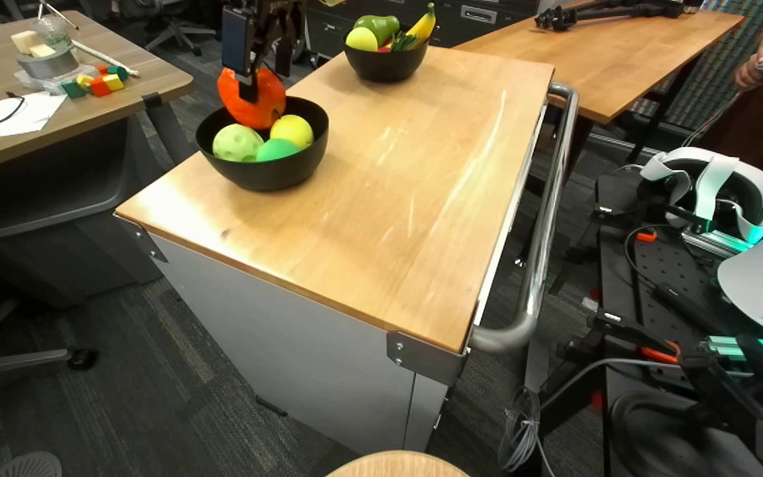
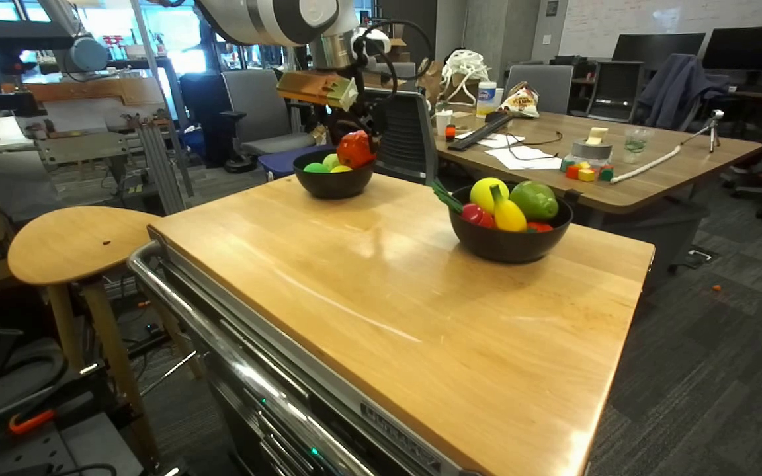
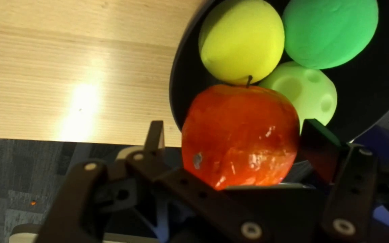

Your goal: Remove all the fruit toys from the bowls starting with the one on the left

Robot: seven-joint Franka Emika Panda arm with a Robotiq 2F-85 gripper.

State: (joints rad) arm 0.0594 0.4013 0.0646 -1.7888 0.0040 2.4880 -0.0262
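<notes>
Gripper (image 3: pixel 234 131) pointing down over a black bowl (image 1: pixel 269 175), jaws spread wide — astride a shiny red-orange toy apple (image 2: pixel 356 149), thin stem (image 3: pixel 249 80) toward a yellow round toy (image 3: pixel 243 44) in the wrist view. Bare gap between apple and fingertip (image 3: pixel 154 136) at the left of that view; opposite fingertip right at the apple's outline, contact impossible to tell. Apple at one side of the bowl, upper part above the rim in both exterior views, exact support underneath hidden. Clustered in the same bowl: the yellow round toy, a green round toy (image 3: pixel 329 30), a pale green dimpled ball (image 3: pixel 306 92). Well apart on the same wooden tabletop (image 1: pixel 388 199), a second black bowl (image 2: pixel 510 250) — also heaped, with a toy banana (image 2: pixel 508 214), a yellow ball (image 2: pixel 489 194), a large green fruit (image 2: pixel 534 200), a red toy (image 2: pixel 478 216) beside green leafy stalks (image 2: pixel 446 197), and a partly hidden red-orange piece (image 2: pixel 540 227) near the rim. Under the tabletop, a grey cart (image 1: pixel 302 311) with a polished metal handle (image 1: pixel 550 212) along one side. Overhead, at the top of an exterior view, a white robot arm (image 2: pixel 275 21). Near the cart, a brown desk (image 1: pixel 159 74) with coloured blocks (image 1: pixel 98 85) near a grey tape roll (image 1: pixel 50 64). Close to the handle, a round wooden stool (image 2: pixel 80 238); at the right of an exterior view, a white headset (image 1: pixel 714 182).
</notes>
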